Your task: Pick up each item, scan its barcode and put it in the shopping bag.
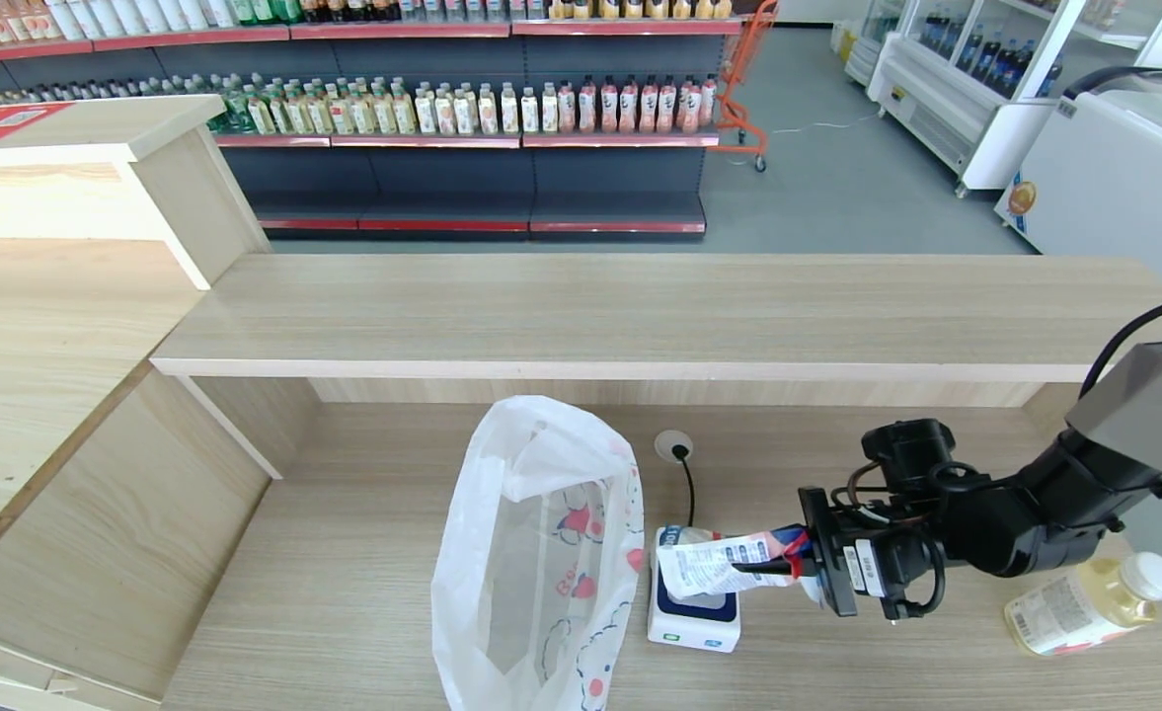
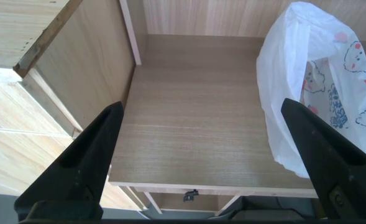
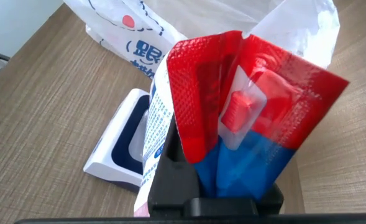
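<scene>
My right gripper (image 1: 796,563) is shut on a red, blue and white snack packet (image 1: 724,564), holding it flat just over the white barcode scanner (image 1: 694,617) on the lower counter. In the right wrist view the packet (image 3: 232,118) rises from the fingers, with the scanner (image 3: 117,155) to the left of it. The white shopping bag (image 1: 541,558) with cartoon prints stands open to the left of the scanner. My left gripper (image 2: 201,162) is open over bare counter, with the bag (image 2: 319,93) off to one side. A yellow juice bottle (image 1: 1094,604) lies at the counter's right end.
A cable runs from the scanner to a round grommet (image 1: 673,445) near the back wall. A raised counter shelf (image 1: 659,316) spans the back, and a side wall (image 1: 116,533) closes the left. Free counter lies left of the bag.
</scene>
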{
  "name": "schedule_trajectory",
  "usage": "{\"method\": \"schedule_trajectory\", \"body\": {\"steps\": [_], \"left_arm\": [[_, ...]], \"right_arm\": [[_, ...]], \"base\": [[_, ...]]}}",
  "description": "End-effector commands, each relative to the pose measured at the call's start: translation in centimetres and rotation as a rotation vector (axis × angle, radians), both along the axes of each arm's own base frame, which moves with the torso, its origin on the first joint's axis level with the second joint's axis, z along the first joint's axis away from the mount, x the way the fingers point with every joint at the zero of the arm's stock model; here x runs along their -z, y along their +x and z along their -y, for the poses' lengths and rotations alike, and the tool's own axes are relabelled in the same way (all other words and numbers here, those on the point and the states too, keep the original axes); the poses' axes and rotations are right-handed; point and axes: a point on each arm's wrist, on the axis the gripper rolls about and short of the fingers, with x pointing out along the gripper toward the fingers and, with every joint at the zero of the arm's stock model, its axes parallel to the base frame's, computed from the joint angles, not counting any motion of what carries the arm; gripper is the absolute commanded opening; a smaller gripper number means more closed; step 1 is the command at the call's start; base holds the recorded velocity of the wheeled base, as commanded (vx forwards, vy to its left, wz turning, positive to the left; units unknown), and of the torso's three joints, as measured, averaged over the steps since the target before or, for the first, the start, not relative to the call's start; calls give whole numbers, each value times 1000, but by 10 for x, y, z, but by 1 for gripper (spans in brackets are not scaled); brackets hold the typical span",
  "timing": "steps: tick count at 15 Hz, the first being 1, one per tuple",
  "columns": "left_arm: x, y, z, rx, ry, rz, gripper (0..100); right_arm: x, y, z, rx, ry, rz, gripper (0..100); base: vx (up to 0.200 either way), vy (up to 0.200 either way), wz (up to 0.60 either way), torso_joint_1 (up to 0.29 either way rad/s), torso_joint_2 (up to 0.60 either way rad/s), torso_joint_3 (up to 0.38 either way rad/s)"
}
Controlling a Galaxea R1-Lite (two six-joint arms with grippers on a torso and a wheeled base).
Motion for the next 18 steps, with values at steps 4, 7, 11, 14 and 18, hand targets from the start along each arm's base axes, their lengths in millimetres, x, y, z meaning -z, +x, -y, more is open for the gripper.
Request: {"method": "schedule_trajectory", "body": {"steps": [4,7,11,14,18], "left_arm": [[0,0,0,1,0,1,100],[0,0,0,1,0,1,100],[0,0,0,0,0,1,100],[0,0,0,0,0,1,100],[0,0,0,0,0,1,100]], "right_arm": [[8,3,-1,-5,-5,-5,0],[4,3,-1,-2,-4,5,0],[-45,-11,17,75,36,-12,0],[-106,-63,30,179,112,-179,0],[-136,-145,44,544,197,-601,0]], "base": [[0,0,0,0,0,0],[0,0,0,0,0,0],[0,0,0,0,0,0],[0,0,0,0,0,0],[0,0,0,0,0,0]]}}
